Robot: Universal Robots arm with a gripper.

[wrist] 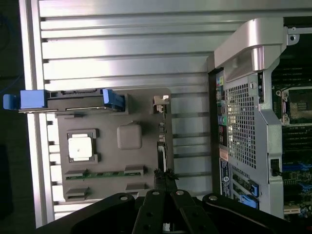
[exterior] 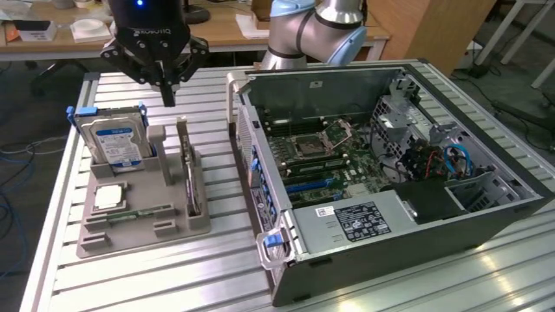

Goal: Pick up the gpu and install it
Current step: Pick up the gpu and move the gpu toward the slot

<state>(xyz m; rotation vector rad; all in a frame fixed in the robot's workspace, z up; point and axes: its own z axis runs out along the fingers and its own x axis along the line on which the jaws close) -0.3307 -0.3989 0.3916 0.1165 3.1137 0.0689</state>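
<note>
The gpu (exterior: 189, 174) stands on edge in a slot of the grey holder tray (exterior: 139, 237), a thin card with its silver bracket at the far end. In the wrist view the gpu (wrist: 163, 142) appears edge-on as a narrow dark strip. My gripper (exterior: 168, 96) hangs above the far end of the tray, over the card, its fingers closed to a point with nothing between them. In the wrist view, the gripper (wrist: 165, 176) has its tips pressed together over the card's near end.
A hard drive (exterior: 114, 142) with blue rails stands at the tray's far end, and a processor (exterior: 109, 195) lies flat and a memory stick (exterior: 139, 212) stands on edge on the tray. The open computer case (exterior: 390, 162) sits to the exterior view's right, motherboard (exterior: 325, 159) exposed.
</note>
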